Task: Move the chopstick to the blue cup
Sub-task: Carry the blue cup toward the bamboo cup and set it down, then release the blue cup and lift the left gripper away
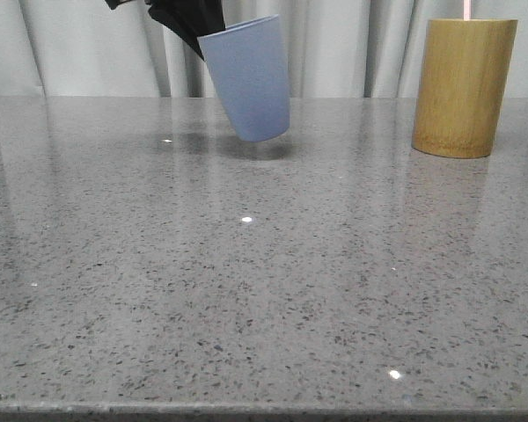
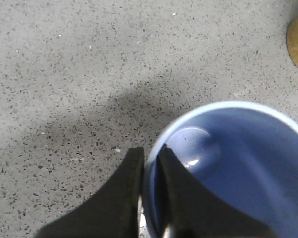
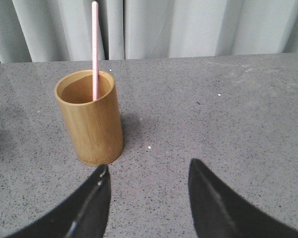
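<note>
My work surface is a grey speckled stone table (image 1: 246,290), glossy enough to catch small glints of light. Only the bamboo holder (image 1: 463,86) stands directly on it, upright at the far right, near the curtain.

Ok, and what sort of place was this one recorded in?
Probably a staged test bench, not a real kitchen: a speckled grey stone-look table, a plain pale curtain as backdrop, and only props, a bamboo holder with a pink chopstick and a blue cup held by the left gripper.
</note>
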Controlling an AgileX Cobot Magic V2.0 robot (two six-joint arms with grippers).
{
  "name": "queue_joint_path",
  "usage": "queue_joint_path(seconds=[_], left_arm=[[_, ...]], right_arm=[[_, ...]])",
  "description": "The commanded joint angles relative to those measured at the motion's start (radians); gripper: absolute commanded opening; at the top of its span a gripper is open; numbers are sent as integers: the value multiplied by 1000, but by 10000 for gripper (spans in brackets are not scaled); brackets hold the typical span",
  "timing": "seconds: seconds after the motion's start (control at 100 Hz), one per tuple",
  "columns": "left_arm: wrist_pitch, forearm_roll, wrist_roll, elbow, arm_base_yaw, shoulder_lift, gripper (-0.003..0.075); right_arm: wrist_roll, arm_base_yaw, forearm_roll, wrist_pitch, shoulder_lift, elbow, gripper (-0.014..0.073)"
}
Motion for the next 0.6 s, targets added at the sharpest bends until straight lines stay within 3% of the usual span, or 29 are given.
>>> queue_joint_path(seconds=[0.0, 0.13, 0.2, 0.41, 0.59], left_arm=[[-50, -44, -6, -32, -9, -55, 77], [-52, -56, -6, -32, -9, -55, 232], [-55, -58, -6, -32, -9, -55, 277], [-50, -76, -6, -71, -9, -55, 344], [34, -70, -6, -139, -1, -55, 345]], right_arm=[[-4, -4, -7, -64, 5, -31, 381], [-4, -4, -7, -61, 5, -31, 381], [-4, -4, -7, -59, 5, -31, 381], [-4, -4, -7, -52, 5, -31, 381], [-4, -4, -7, -46, 5, -31, 381]])
